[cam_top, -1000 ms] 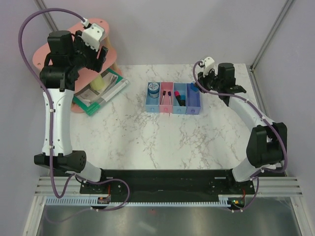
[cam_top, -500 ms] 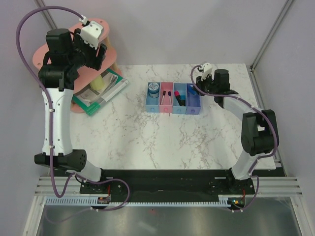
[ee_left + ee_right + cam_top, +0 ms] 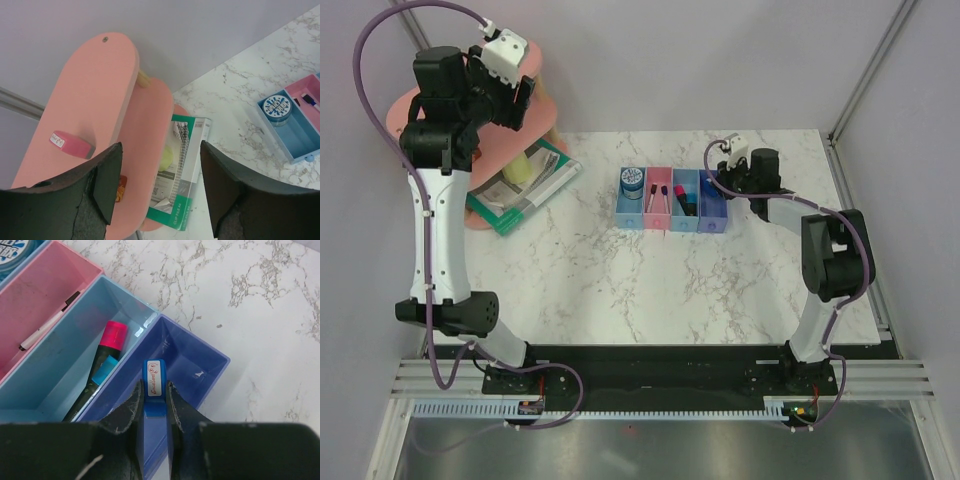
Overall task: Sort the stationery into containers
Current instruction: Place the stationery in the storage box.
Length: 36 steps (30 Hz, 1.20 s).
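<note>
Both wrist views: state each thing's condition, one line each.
Blue eraser, held over violet bin
Right gripper, shut on blue eraser
Violet bin, visible floor bare
Blue bin, holds two markers
Pink bin, holds pen
Light blue bin, holds pot
Pot, lid on
Pink eraser, lying on shelf
Left gripper, open, empty

Blue eraser (image 3: 153,390), violet-blue bin (image 3: 197,352), pink eraser (image 3: 72,144), salmon-pink shelf (image 3: 95,85), white table (image 3: 260,305) veined with grey
</note>
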Motion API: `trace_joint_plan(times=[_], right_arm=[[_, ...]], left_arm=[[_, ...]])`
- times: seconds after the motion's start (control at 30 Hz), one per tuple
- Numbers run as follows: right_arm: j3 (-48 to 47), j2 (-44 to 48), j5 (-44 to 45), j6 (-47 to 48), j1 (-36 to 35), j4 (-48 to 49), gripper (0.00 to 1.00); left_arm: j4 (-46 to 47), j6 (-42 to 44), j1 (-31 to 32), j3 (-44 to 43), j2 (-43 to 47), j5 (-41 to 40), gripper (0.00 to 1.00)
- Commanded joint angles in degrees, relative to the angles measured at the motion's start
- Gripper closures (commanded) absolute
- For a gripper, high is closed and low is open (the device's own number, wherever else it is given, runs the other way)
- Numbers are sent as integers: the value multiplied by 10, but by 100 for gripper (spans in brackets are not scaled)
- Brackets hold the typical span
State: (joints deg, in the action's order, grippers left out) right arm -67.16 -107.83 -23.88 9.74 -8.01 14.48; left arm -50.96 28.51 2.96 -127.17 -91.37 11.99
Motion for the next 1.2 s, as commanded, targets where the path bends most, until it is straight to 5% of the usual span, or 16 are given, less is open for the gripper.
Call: trace_joint_plan(times=[0.0, 0.4, 0.97, 1.17], right_arm=[[-3, -13, 1, -9, 3, 47, 99], [-2, -33, 9, -2, 2, 51, 94], [-40, -45, -6, 28, -3, -19, 53], [-42, -18, -8, 33, -3, -37, 50]], left_arm=[[-4, -8, -2, -50, -42, -49, 30], [3, -65, -17, -91, -115, -178, 31], [16, -87, -24, -84, -126, -231, 27], [26, -90, -25, -82, -121, -236, 27]])
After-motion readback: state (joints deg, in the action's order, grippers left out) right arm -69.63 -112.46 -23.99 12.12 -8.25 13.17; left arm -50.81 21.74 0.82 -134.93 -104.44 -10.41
